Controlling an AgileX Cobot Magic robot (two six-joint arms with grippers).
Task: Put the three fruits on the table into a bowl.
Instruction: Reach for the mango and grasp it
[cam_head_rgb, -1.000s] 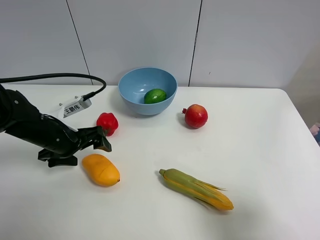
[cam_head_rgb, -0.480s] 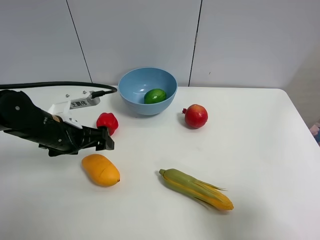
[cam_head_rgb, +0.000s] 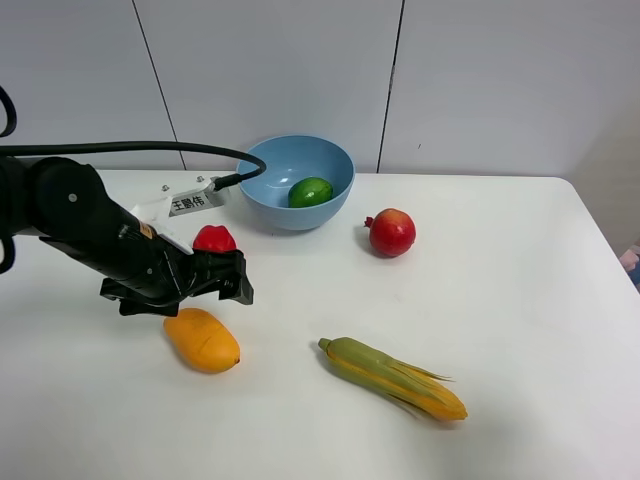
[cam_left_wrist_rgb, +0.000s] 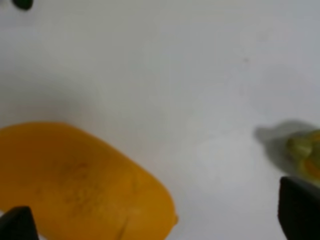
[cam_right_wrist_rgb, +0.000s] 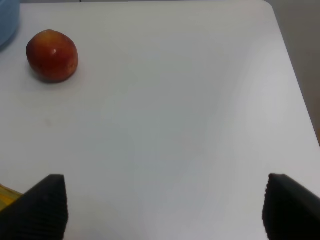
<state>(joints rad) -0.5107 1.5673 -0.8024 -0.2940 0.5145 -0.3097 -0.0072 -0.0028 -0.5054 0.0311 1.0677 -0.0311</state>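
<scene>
White tabletop (cam_head_rgb: 520, 300), grey panelled wall (cam_head_rgb: 270, 70) behind. Round green lime (cam_head_rgb: 310, 191) in deep light-blue plastic bowl (cam_head_rgb: 262, 168); oval orange mango (cam_head_rgb: 201, 339), round red pomegranate (cam_head_rgb: 392, 232) on tabletop. I read left gripper (cam_left_wrist_rgb: 157, 217), right gripper (cam_right_wrist_rgb: 165, 207): jaws spread.

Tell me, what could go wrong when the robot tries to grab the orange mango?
1. The mango is smooth and oval, so it could roll away or slip from the open left gripper.
2. The red bell pepper sits right beside the arm and might get knocked.
</scene>
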